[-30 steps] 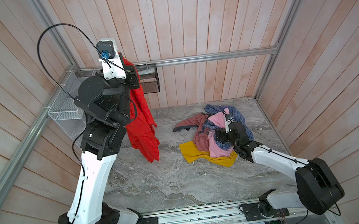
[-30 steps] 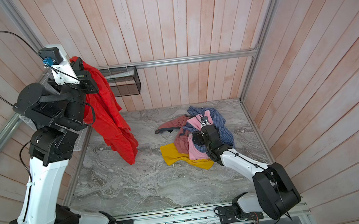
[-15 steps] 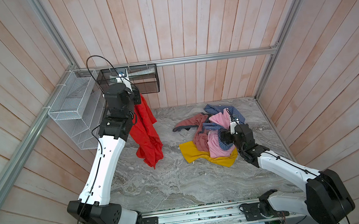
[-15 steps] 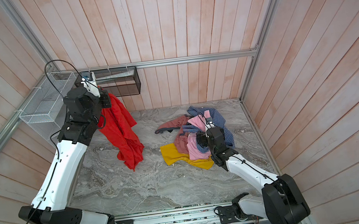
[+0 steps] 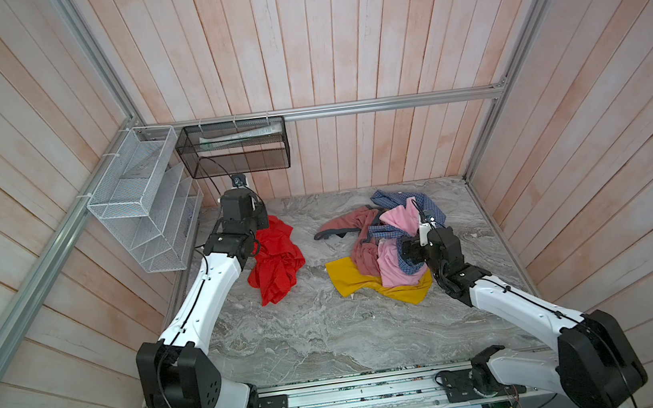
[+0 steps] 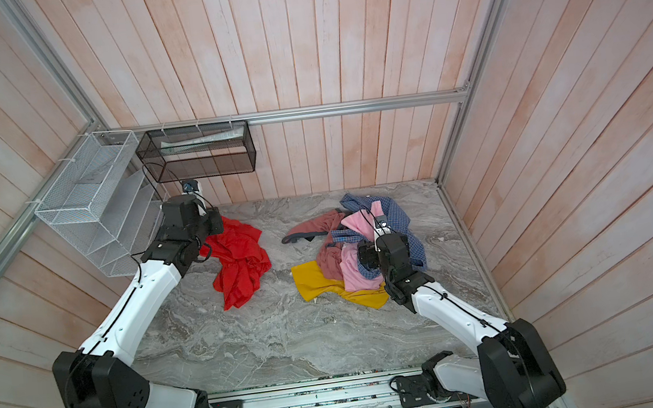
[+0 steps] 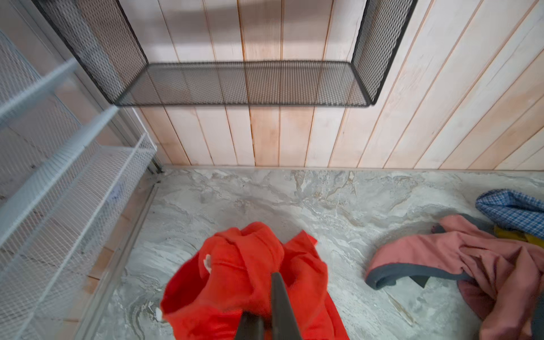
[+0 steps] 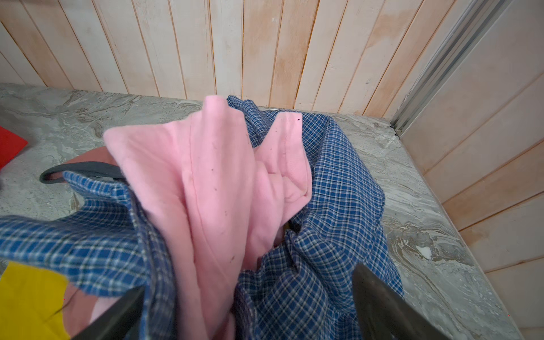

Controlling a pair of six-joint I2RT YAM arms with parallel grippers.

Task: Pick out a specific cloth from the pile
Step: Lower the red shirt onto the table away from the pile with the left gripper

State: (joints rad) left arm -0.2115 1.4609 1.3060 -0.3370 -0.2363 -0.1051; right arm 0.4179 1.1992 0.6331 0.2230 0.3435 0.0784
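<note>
Left wrist view: left end effector (image 7: 266,306) with its dark fingers together, clamped on a bunched fold of the plain bright red, thin-fabric cloth (image 7: 244,279).

Both top views show the cloth (image 5: 277,261) (image 6: 239,261) crumpled on the left side of the grey marbled bench (image 5: 310,332). Its far end is tucked under the left wrist, which hides the fingers there. Up close it is blurred and cut off at the frame edge. Bare bench separates it from the pile (image 5: 384,248) of mixed garments on the right: a dusty-rose garment (image 5: 344,224), a mustard-yellow piece (image 5: 350,277) partly buried, a light pink piece (image 8: 212,182) and a blue checked shirt (image 8: 338,191). The right end effector (image 8: 249,278) has its fingers wide apart, straddling pink and checked fabric. Whether they touch it is unclear.
</note>
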